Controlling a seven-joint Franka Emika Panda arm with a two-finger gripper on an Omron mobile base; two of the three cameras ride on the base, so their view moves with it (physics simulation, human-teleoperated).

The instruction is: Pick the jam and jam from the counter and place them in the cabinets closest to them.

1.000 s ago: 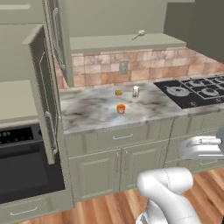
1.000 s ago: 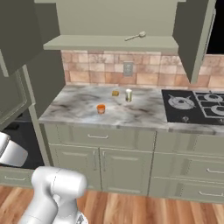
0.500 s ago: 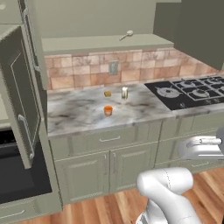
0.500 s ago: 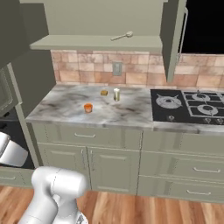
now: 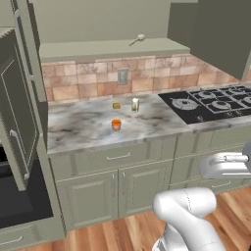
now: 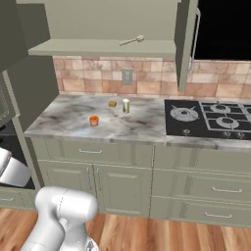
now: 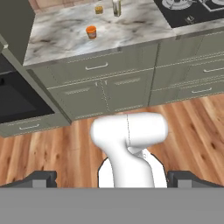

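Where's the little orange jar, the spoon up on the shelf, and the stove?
orange jar (image 5: 116, 124), left base view, on the jar's side.
spoon (image 6: 131, 40), right base view, on the middle of its handle.
stove (image 6: 212, 116), right base view, on the black top among the burners.

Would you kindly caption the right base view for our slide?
Three small items, orange jar nearest the front, sit on the marbled counter left of the black cooktop, beneath an open shelf.

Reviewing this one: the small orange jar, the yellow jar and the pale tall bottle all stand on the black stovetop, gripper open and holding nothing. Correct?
Not quite. In the right base view the small orange jar, yellow jar and pale tall bottle stand on the grey-white marbled stone counter, left of the black stovetop. The gripper is open and holds nothing.
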